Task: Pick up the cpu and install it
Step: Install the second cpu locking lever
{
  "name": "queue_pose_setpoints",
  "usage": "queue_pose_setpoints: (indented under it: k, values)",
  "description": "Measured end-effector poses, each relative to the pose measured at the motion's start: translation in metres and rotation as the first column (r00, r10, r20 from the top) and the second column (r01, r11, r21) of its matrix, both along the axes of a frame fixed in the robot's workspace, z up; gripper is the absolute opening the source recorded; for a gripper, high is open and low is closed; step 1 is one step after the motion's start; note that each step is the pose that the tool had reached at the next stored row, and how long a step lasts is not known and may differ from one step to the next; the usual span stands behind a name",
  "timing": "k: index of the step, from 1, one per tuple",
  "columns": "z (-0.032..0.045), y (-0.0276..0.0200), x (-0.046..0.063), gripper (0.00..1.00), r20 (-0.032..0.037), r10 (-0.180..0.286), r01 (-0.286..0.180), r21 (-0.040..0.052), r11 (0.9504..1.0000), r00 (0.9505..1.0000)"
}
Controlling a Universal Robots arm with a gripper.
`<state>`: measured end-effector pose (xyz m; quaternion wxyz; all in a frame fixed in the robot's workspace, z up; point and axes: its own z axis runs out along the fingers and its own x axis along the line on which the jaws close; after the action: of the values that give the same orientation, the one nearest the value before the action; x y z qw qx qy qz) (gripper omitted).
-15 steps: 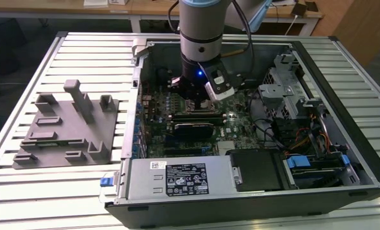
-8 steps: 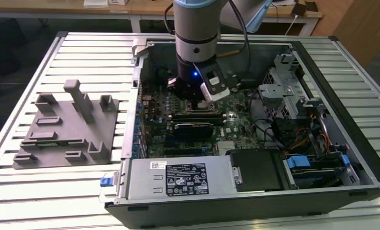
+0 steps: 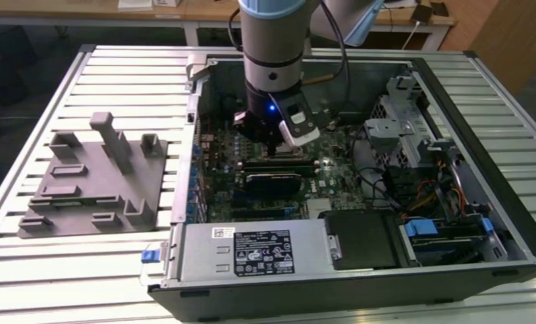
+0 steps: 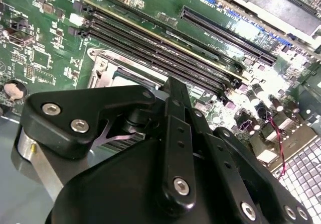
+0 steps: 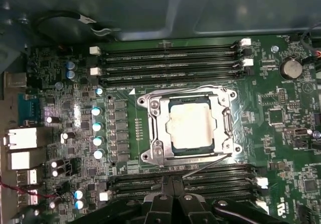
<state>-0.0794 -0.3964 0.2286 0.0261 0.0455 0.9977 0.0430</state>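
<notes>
The cpu (image 5: 189,126), a flat square chip with a pale silver-beige top, lies inside the metal-framed socket (image 5: 228,126) on the green motherboard in the first wrist view. My gripper (image 5: 173,198) hangs above the board beside the socket, over the memory slots, with its black fingers together and nothing between them. In the second wrist view the gripper (image 4: 175,91) and its black linkage hide most of the socket. In the exterior view the gripper (image 3: 273,150) is inside the open computer case, just above the socket (image 3: 273,181).
Memory slots (image 5: 170,63) flank the socket on two sides. The case holds a power supply (image 3: 250,253), a drive cage (image 3: 412,128) and loose cables (image 3: 430,196). A grey holder fixture (image 3: 92,182) stands on the slatted table at the exterior view's left.
</notes>
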Motion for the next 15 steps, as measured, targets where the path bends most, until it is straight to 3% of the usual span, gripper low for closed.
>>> queue_pose_setpoints:
  k: [11,15]
  values:
    - [-0.0071,-0.0089,-0.003,0.11,-0.0001,0.0,0.0,0.0691,0.9976,1.0]
    - [-0.0102,-0.013,-0.004,0.11,0.0,0.0,0.0,0.0904,0.9959,1.0]
